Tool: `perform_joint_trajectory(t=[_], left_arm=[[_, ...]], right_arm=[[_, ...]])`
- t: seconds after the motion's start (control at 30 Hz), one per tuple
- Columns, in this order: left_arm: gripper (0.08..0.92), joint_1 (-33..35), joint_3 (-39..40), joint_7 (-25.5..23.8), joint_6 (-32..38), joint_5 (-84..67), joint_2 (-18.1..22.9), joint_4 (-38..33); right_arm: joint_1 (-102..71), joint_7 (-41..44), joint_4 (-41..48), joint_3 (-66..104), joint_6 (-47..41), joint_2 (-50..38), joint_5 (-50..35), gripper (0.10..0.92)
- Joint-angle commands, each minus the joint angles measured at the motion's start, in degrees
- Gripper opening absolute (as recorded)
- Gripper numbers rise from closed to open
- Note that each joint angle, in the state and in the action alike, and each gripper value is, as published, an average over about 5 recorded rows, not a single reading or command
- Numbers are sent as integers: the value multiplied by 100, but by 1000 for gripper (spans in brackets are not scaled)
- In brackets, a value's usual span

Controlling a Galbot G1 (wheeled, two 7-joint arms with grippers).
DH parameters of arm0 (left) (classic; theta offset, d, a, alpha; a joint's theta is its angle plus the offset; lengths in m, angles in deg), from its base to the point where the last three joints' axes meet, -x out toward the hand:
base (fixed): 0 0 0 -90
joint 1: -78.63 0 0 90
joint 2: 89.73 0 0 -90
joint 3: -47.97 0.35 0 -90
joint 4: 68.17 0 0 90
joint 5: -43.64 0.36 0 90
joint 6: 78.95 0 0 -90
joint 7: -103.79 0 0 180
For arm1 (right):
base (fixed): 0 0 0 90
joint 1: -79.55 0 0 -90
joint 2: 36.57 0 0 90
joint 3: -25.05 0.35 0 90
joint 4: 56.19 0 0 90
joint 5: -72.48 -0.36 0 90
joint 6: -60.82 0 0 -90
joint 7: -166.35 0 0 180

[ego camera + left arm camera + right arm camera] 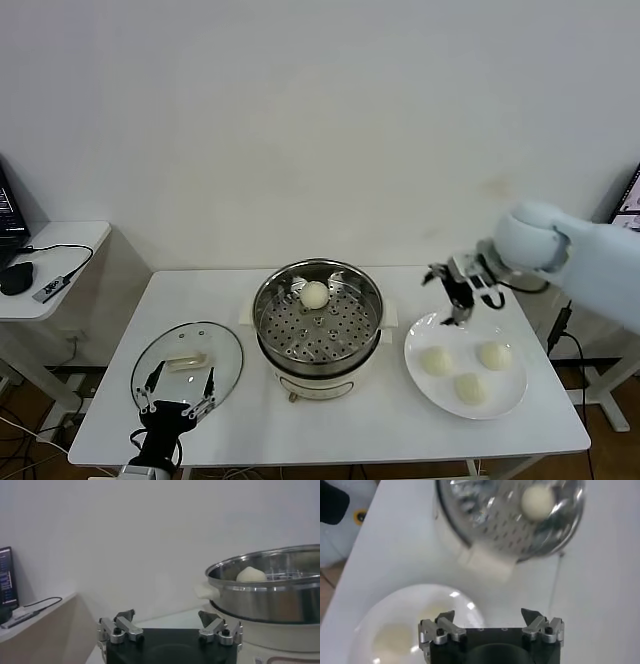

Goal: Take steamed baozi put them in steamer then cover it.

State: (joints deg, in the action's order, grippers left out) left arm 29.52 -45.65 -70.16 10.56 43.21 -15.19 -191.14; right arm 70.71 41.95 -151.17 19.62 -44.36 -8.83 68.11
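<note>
One bun (315, 294) already sits on the holey tray in the steamer (318, 318), near the back. Three more buns wait on the plate (466, 365) just to the right: one (435, 361) nearest the pot, one (495, 355) on the far side, one (470, 388) at the front. The right gripper (450, 290) hangs above the plate's back edge, jaws spread wide, holding nothing. To do this step well, it should come straight down over one bun, close softly so the dough is not squashed, and lift clear of the pot rim. The lid (187, 363) lies flat on the table left of the pot. The left gripper (176, 405) waits near it, also spread and empty.
</note>
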Motion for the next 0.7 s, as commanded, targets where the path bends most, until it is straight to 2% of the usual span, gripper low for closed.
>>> perform_joint_trajectory(t=[0.03, 0.7], left_arm=[[823, -7, 14, -4, 5, 11, -13, 70], [823, 74, -103, -10, -15, 47, 6, 51]], right_arm=[[-1953, -170, 170, 985, -124, -423, 834, 823], [-2525, -405, 1326, 1353, -101, 751, 997, 822]])
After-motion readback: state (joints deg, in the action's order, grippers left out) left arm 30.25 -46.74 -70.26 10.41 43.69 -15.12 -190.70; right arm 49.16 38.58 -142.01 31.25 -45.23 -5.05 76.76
